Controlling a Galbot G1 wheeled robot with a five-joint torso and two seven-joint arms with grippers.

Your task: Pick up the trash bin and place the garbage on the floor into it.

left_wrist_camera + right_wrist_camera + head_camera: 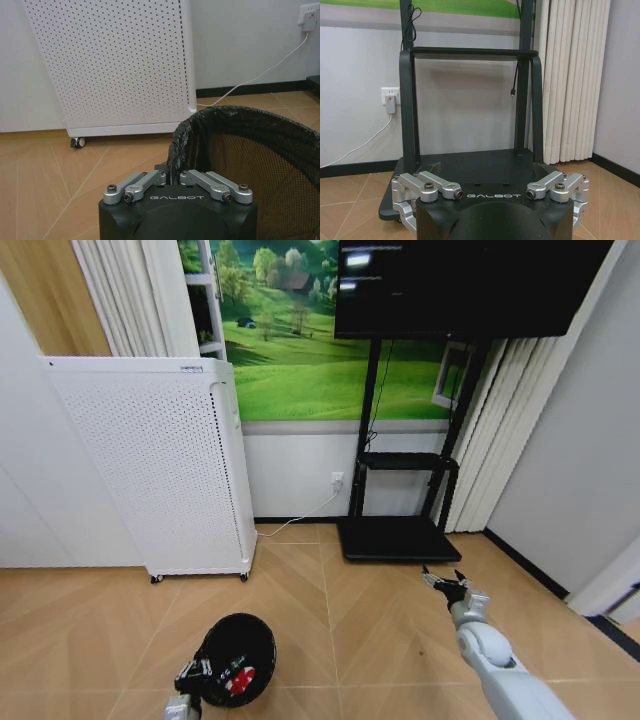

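The left gripper [197,677] holds the trash bin [240,655] in front of the white cabinet [160,460], fingers closed on its lined rim; red garbage [238,678] lies inside. Keep the bin upright. The right gripper [446,582], fingers spread and empty, waits near the TV stand [398,530].

"GALBOT" on both hand [170,176] housings

From my station the room reads evenly bright, soft indoor light with no hard beams. The head view bows straight lines toward its edges. Glare sits on the dark screen [470,285] at upper centre. Faint shadow falls behind the stand's frame [470,52] on the wall. Both wrist views look sharp throughout.
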